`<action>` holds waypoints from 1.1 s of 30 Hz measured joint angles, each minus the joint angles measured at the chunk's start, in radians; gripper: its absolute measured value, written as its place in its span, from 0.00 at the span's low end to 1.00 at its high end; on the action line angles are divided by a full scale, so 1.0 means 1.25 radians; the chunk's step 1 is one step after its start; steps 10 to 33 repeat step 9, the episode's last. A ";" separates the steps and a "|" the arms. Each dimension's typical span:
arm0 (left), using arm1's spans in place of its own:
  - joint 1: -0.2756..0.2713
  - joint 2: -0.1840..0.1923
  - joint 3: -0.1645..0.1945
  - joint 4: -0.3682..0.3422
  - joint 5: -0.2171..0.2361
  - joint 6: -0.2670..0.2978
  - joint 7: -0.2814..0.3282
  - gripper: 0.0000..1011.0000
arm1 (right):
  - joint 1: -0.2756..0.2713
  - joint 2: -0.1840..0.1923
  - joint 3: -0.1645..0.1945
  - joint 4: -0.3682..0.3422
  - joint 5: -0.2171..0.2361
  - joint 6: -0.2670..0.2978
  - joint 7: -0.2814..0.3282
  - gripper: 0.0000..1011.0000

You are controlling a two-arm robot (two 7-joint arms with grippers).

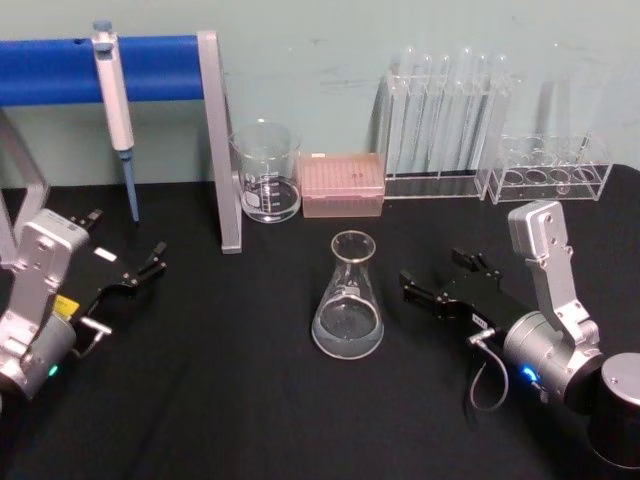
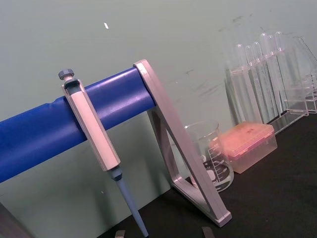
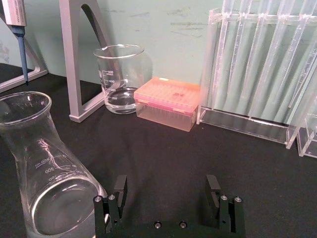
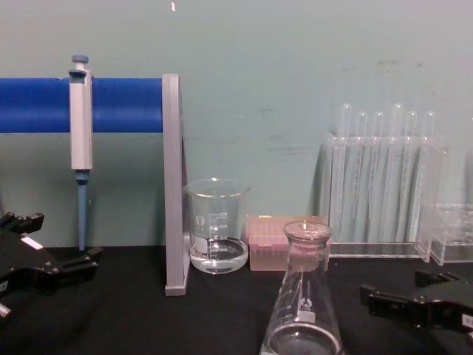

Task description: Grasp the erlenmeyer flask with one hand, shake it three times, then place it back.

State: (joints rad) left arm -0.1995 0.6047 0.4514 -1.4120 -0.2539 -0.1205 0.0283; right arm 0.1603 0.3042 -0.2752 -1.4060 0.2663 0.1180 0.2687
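The erlenmeyer flask [image 1: 348, 300] stands upright on the black bench [image 1: 250, 400] (mid-scene); the right gripper [image 1: 432, 288], jaws apart, rests just right of it.

The left gripper [image 1: 140, 270] rests far left, jaws apart.

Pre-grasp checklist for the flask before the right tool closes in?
1. Erlenmeyer flask upright on the table: ok.
2. Right tool open, jaws spread in the right wrist view: ok.
3. Flask between the jaws: not ok; it stands off to one side, untouched.
4. Path from right tool to flask free: ok, bare cloth between.
5. Beaker and pink tip box apart from the flask: ok.
6. Left tool parked away at the left: ok.
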 joint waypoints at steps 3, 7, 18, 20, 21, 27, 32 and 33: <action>0.000 0.000 0.000 0.000 0.000 0.000 0.000 0.99 | 0.000 0.000 0.000 0.000 0.000 0.000 0.000 0.99; 0.000 0.000 0.000 0.000 0.000 0.000 0.000 0.99 | 0.000 0.000 0.000 0.000 0.000 0.000 0.000 0.99; 0.000 0.000 0.000 0.000 0.000 0.000 0.000 0.99 | 0.000 0.000 0.000 0.000 0.000 0.000 0.000 0.99; 0.000 0.000 0.000 0.000 0.000 0.000 0.000 0.99 | 0.000 0.000 0.000 0.000 0.000 0.000 0.000 0.99; 0.000 0.000 0.000 0.000 0.000 0.000 0.000 0.99 | 0.000 0.000 0.000 0.000 0.000 0.000 0.000 0.99; 0.000 0.000 0.000 0.000 0.000 0.000 0.000 0.99 | 0.000 0.000 0.000 0.000 0.000 0.000 0.000 0.99; 0.000 0.000 0.000 0.000 0.000 0.000 0.000 0.99 | 0.000 0.000 0.000 0.000 0.000 0.000 0.000 0.99; 0.000 0.000 0.000 0.000 0.000 0.000 0.000 0.99 | 0.000 0.000 0.000 0.000 0.000 0.000 0.000 0.99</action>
